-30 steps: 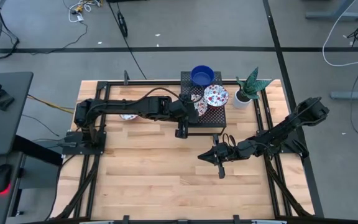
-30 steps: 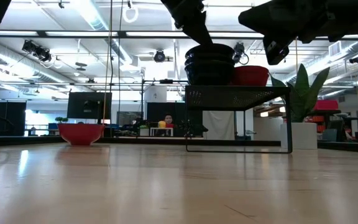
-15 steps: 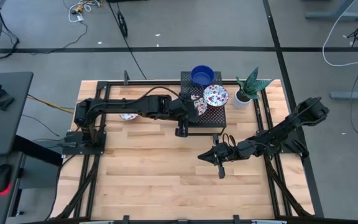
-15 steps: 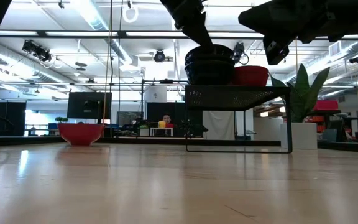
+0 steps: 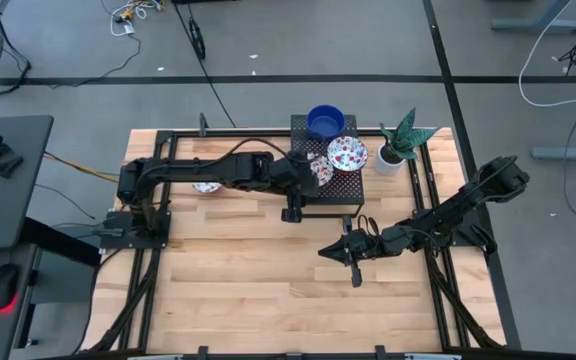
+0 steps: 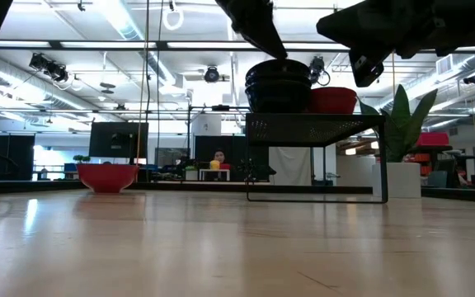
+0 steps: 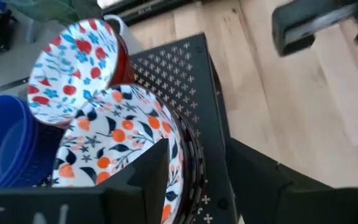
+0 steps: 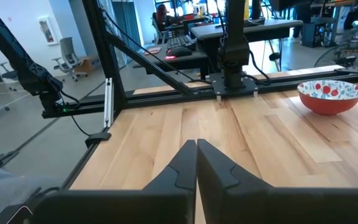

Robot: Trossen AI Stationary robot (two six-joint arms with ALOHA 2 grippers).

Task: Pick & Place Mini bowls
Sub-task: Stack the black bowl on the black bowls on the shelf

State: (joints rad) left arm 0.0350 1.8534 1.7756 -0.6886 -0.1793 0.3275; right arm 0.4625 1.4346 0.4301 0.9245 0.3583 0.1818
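On the black mesh rack point(image 5: 326, 187) at the table's far side stand a cobalt blue mini bowl point(image 5: 325, 122) and a floral one point(image 5: 348, 153). A second floral bowl point(image 7: 114, 146) sits on a stack at the rack's left part. My left gripper point(image 7: 194, 180) is open over it, one finger point(image 7: 143, 171) inside the bowl and the other point(image 7: 253, 183) outside its rim. Another floral bowl point(image 8: 330, 96) rests on its base on the table, partly under the left arm point(image 5: 206, 187). My right gripper point(image 5: 330, 252) hovers shut over the table's middle right. My left gripper straddles the near rim point(image 7: 182, 155) of the floral bowl, coming from above at a slant. I cannot tell whether either finger touches the bowl. The bowl sits on the stack on the rack.
A white plant pot point(image 5: 390, 158) with a green plant stands right of the rack. In the low view the rack point(image 6: 316, 124) carries a dark stack of bowls point(image 6: 279, 82) and a red-sided one point(image 6: 332, 101). Bare wood lies in front of the rack.
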